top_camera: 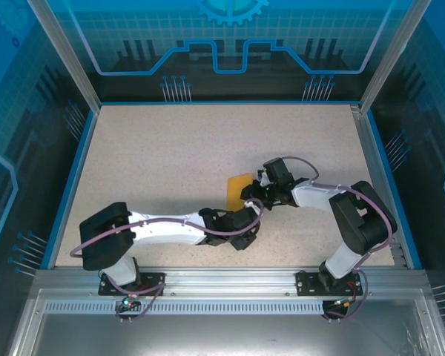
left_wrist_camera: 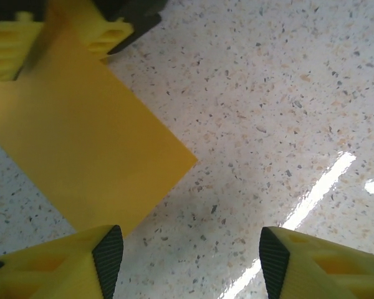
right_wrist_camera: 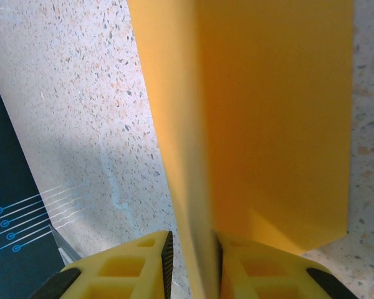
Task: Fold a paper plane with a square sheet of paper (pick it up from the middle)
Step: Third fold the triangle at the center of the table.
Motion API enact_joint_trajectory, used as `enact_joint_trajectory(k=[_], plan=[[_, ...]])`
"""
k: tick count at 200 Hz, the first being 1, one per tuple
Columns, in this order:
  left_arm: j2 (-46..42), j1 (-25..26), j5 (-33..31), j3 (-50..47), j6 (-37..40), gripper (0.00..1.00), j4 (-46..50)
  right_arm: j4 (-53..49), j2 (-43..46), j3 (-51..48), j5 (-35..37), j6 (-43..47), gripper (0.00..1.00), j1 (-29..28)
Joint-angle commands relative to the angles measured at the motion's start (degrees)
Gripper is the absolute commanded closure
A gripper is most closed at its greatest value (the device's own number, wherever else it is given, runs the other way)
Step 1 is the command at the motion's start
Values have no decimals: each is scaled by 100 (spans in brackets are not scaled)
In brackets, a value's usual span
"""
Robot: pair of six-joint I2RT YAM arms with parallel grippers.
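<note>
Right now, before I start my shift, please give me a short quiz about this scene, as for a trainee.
1. True or false: the left pincer is shut on the orange paper.
2. What lies under the paper? A a tray; B the speckled table; C a blue cloth.
3. Fill in: the right pincer is part open around a raised fold of the ____.
Key: 1 false, it is open; 2 B; 3 paper.

Left claw (left_wrist_camera: 190, 255) gapes wide, while right claw (right_wrist_camera: 193, 249) is part open around the orange paper (right_wrist_camera: 274, 124).
</note>
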State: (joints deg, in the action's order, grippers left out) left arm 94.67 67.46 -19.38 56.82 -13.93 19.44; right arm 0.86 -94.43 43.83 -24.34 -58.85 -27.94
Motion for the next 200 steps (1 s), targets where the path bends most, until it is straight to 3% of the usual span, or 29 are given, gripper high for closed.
enact_joint_trajectory(k=[1, 41, 67, 132, 164, 200], plan=[[286, 80, -434, 260, 242, 37, 63, -122, -76, 139, -137, 84, 75, 94], [671, 83, -577, 505, 343, 37, -88, -174, -58, 148, -117, 99, 75, 105], [873, 85, -719, 654, 326, 42, -84, -222, -58, 135, -107, 117, 75, 131], [645, 84, -976, 509, 199, 75, -15, -253, -57, 110, -115, 186, 74, 203], [505, 59, -1020, 427, 156, 100, -55, -297, -18, 109, -122, 224, 74, 239], [374, -35, -915, 411, 145, 100, -43, -312, 88, 73, -150, 286, 74, 306]])
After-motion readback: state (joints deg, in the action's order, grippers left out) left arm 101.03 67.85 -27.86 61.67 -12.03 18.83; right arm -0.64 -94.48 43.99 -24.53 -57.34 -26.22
